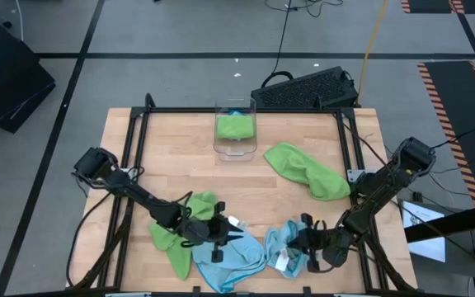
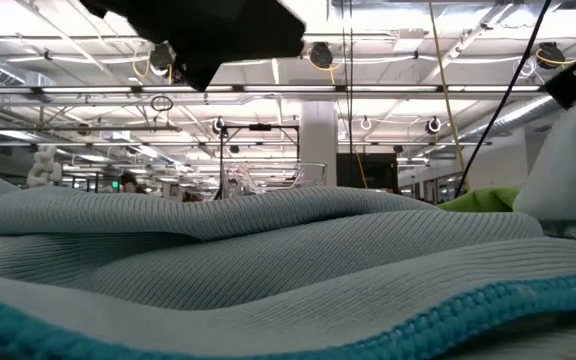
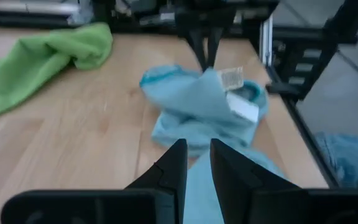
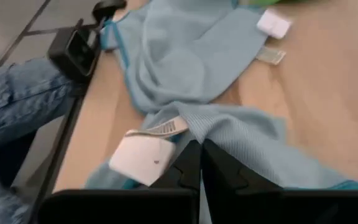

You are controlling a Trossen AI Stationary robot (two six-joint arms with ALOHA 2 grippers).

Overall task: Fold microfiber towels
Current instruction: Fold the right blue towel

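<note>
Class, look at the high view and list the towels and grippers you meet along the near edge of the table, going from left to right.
Lime green towel → left gripper, partly open above the light blue towel → second light blue towel → right gripper, shut on that second towel.

3 green towels, 2 blue towels

We see a light wooden table framed by black rails. On it: a clear plastic bin at the far middle, a loose green towel right of it, a second green towel near the left front, and crumpled light blue towels along the front edge, touching that green one.
</note>
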